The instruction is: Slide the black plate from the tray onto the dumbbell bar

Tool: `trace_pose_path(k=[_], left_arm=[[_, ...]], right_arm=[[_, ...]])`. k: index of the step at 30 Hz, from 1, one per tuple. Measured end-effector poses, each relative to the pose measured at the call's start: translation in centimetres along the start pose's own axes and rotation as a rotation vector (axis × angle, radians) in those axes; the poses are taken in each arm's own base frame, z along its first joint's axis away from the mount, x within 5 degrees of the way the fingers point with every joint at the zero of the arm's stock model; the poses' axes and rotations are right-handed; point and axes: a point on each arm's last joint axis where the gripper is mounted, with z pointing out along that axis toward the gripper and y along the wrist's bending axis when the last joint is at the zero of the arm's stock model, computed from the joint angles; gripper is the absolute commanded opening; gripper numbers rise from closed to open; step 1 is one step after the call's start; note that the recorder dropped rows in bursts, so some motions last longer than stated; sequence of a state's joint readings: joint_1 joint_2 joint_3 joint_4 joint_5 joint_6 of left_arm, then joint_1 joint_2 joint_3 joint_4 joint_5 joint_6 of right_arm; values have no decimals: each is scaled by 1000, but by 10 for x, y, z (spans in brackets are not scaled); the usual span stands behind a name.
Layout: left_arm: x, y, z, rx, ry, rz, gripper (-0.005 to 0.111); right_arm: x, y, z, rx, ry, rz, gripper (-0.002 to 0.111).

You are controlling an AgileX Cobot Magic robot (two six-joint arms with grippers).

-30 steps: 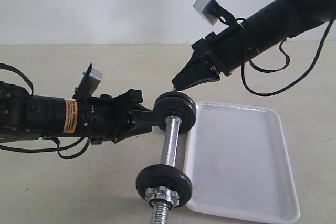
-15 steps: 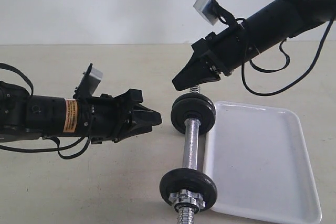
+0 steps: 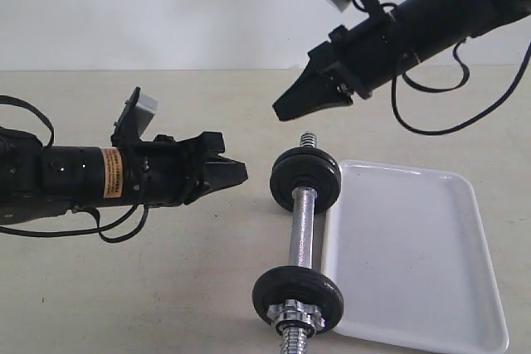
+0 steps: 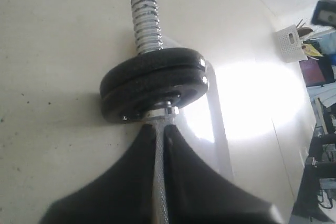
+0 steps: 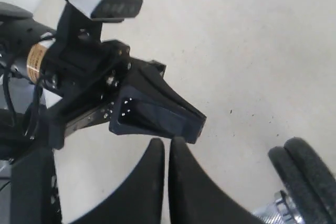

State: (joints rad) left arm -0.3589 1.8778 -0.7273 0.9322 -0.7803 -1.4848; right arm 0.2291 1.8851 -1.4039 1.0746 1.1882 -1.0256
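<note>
The black plate (image 3: pixel 305 180) sits on the bar (image 3: pixel 300 228), near the clenched, empty left tool (image 3: pixel 239 173); right tool (image 3: pixel 278 112) clenched above; beige worktop (image 3: pixel 166 288); white wall (image 3: pixel 166 6).

Robot lab, by the look — bare beige tabletop (image 3: pixel 149 304), blank white wall (image 3: pixel 166 6).
</note>
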Motion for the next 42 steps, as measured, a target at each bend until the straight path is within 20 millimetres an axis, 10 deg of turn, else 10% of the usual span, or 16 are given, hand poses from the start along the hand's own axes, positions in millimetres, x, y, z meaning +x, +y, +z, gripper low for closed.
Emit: trace_pose_path(k=[11, 22, 31, 42], left_arm=[[-52, -58, -23, 31, -189, 475, 4], [-78, -130, -122, -240, -442, 872, 4], [-34, -138, -194, -355, -546, 911, 4], [20, -147, -277, -394, -798, 888, 4]], right_arm=[[-23, 47, -59, 368, -140, -216, 0], [-26, 102, -114, 596, -270, -280, 0], [-8, 161, -156, 703, -369, -303, 0], [86, 204, -164, 772, -557, -272, 0]])
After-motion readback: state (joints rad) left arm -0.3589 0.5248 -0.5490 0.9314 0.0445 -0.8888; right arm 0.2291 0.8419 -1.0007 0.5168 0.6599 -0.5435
